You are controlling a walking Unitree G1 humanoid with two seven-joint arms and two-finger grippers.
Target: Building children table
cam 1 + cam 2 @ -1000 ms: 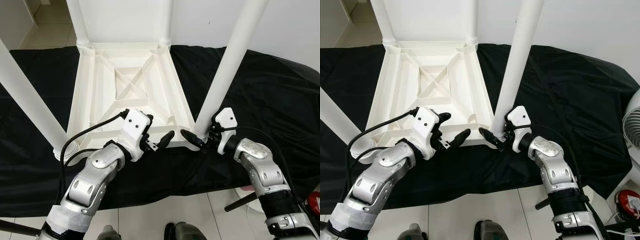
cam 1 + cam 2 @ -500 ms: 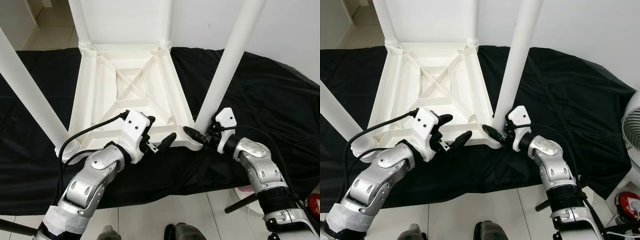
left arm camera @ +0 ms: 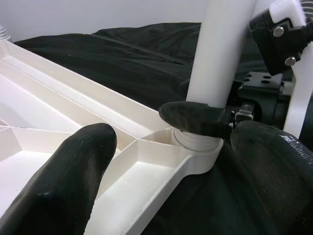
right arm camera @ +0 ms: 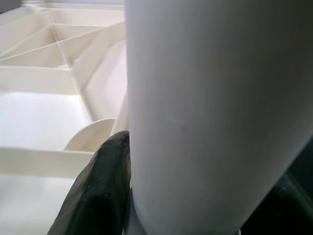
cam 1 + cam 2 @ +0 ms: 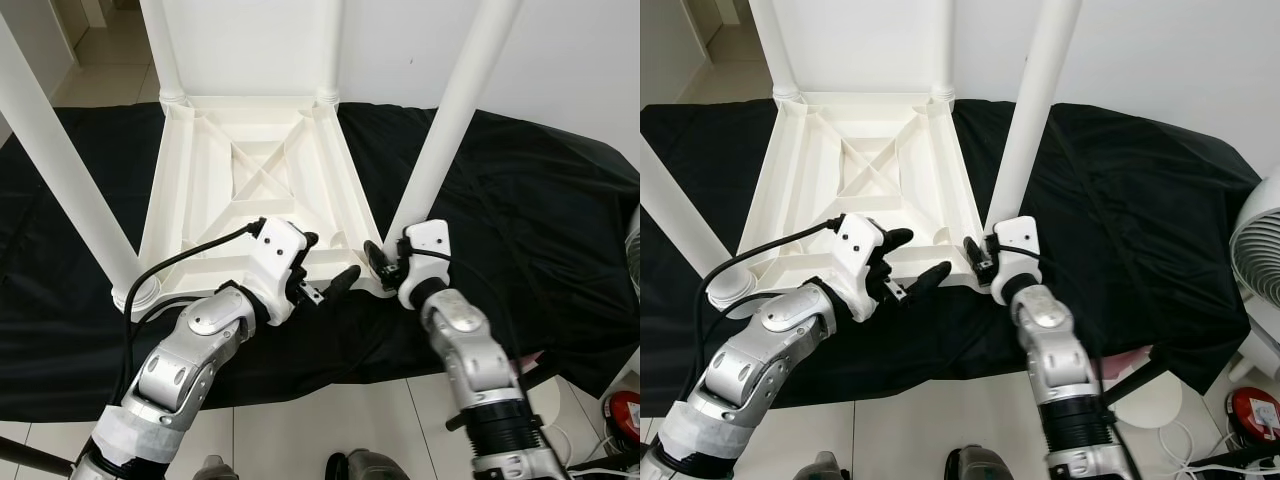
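I see the white plastic children's table top (image 5: 250, 190) lying upside down on the black cloth (image 5: 520, 210) that covers the work surface, its ribbed underside facing up. Four white cylindrical legs stand up from its corners. The near right white round leg (image 5: 445, 130) rises from its corner socket at the table's near edge.

My right gripper (image 5: 980, 262) is at the base of that leg, just above the socket. From the right wrist camera I see the leg pressed close between the two black fingers (image 4: 95, 191), so the jaws are pinching the leg.

My left gripper (image 5: 328, 265) hovers over the near edge of the table top, just beside the same corner. Its two black fingers (image 3: 63, 181) are spread apart with nothing between them; one is above the ribbed frame, the other over the black cloth.

A white fan (image 5: 1258, 270) stands at the right, beyond the cloth's edge.
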